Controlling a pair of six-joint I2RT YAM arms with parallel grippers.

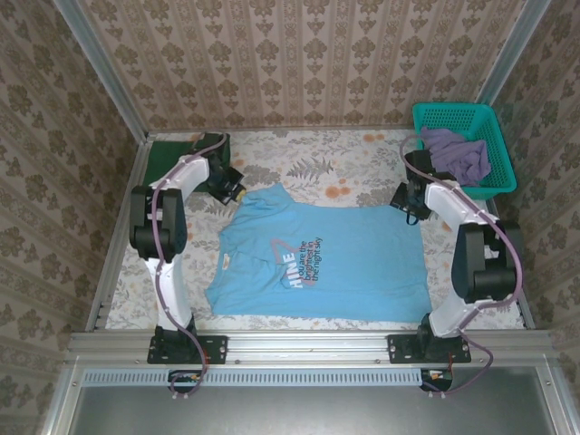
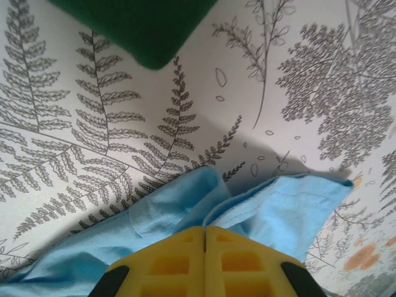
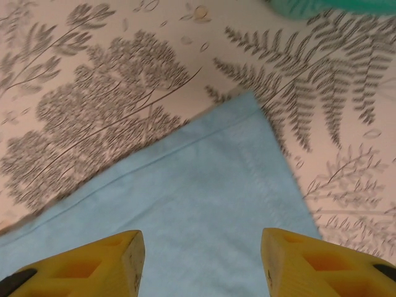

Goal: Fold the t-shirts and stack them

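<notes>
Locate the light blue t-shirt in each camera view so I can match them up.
Top external: light blue t-shirt spread flat, centre of picture.
Left wrist: a bunched edge of it along the bottom, pinched in the shut left gripper.
Right wrist: one corner, lower centre, ahead of the open right gripper.
Shared landmark: the fern-print table cover.

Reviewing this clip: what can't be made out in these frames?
Dark green t-shirt: top view, left arm covers part; left wrist view, top edge cuts it.
Purple t-shirt: top view, crumpled in basket, own folds hide its shape.
Light blue t-shirt under left end effector: left wrist view, fingers cover it.
</notes>
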